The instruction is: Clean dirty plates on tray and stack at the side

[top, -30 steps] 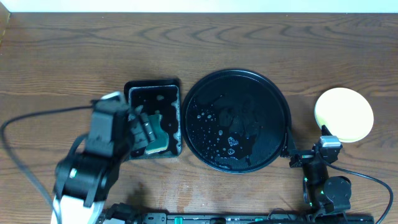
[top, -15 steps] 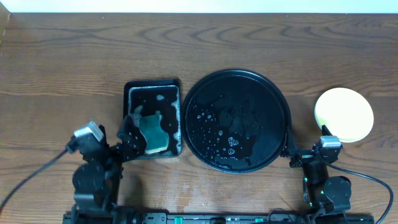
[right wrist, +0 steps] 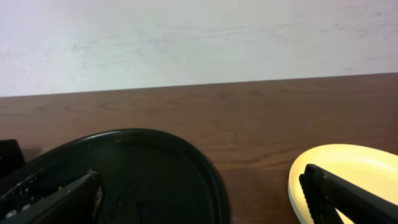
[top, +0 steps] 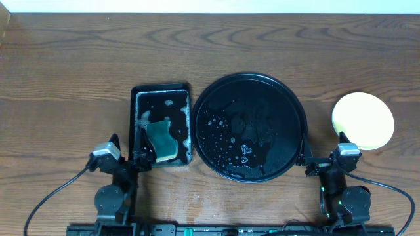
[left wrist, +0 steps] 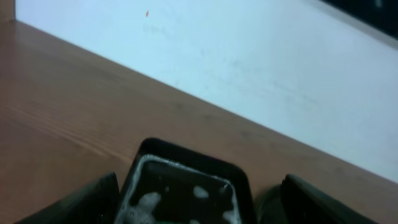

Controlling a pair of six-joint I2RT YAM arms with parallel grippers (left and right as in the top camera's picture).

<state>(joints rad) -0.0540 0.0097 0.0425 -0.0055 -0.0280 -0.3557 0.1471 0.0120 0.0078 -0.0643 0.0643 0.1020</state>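
Drawn back within the last second, the left arm no longer looms over the sponge. Its left gripper (left wrist: 200, 186) now hovers high by the near left corner of the rectangular tray (top: 161, 88), with its 2 fingers spread wide and nothing between them. The right arm has not shifted. The right gripper (right wrist: 199, 186) is also spread wide and empty, parked between the round tray (top: 275, 105) and the yellow plate (top: 363, 120).

Just ahead of the left gripper, the rectangular tray holds soapy water with white foam (top: 146, 118). A teal-green sponge (top: 161, 141) lies in its near half. The round tray sits just beside it on the right, their rims close or touching. It is glossy black and carries no plate, only scattered droplets (top: 226, 131) and wet patches.

The yellow plate lies well to the right of the round tray, flat on the wooden table (top: 65, 65), apart from the tray's rim. It looks clean from above. Whether the other 2 plates lie beneath it I cannot tell.

Beyond the table's far edge stands a pale wall (right wrist: 199, 37).
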